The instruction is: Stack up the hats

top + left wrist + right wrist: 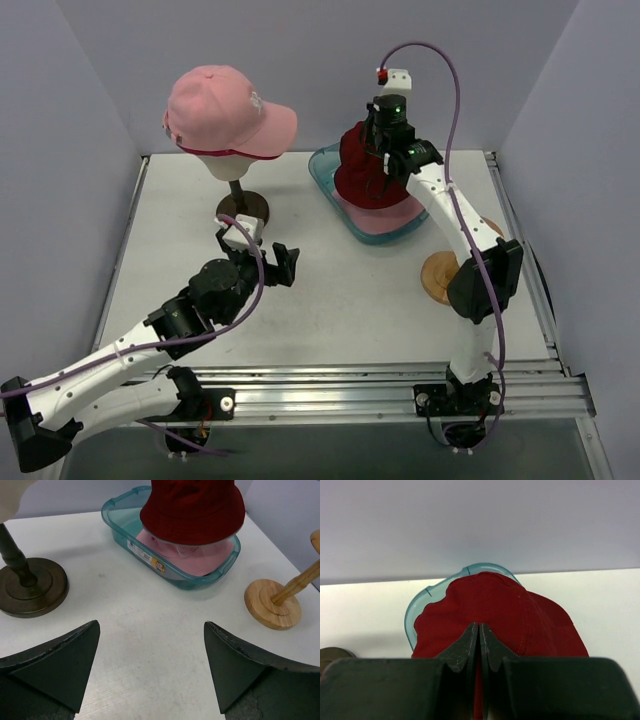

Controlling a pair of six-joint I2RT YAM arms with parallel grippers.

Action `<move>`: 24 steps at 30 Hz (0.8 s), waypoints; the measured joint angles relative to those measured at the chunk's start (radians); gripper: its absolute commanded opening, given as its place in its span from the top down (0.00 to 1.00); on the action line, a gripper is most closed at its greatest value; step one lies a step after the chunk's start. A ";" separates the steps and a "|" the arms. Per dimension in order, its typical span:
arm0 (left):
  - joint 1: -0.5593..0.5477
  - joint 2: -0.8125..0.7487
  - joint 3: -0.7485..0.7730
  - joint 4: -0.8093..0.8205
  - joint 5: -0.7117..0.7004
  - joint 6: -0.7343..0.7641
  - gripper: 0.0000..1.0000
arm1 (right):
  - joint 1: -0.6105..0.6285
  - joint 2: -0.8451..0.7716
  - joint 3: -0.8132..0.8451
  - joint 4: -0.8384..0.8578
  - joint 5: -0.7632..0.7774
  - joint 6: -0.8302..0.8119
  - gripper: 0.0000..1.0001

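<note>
The right gripper [479, 630] has its jaws pinched closed on the crown of the red hat [520, 620], which hangs over the tray [120, 525] with a pink hat [200, 562] beneath. The left gripper [151, 625] gapes wide, empty. The likely step is lifting the red hat out. Next it needs carrying across and lowering squarely over the pink cap [225, 110] on the head form [222, 162].

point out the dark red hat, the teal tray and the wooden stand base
dark red hat [192, 510], left wrist view, middle of its crown
teal tray [120, 532], left wrist view, its near left wall
wooden stand base [260, 607], left wrist view, disc left of the pole
</note>
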 measured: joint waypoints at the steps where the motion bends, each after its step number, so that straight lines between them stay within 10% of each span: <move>1: 0.000 0.016 0.008 -0.011 0.012 -0.003 0.06 | -0.005 0.002 0.014 -0.003 -0.013 0.000 1.00; 16: -0.026 0.207 0.097 -0.050 0.209 -0.133 0.04 | -0.150 -0.086 -0.255 0.061 -0.229 0.154 1.00; 24: -0.034 0.202 0.097 -0.053 0.219 -0.167 0.04 | -0.144 -0.091 -0.271 0.030 -0.225 0.135 0.57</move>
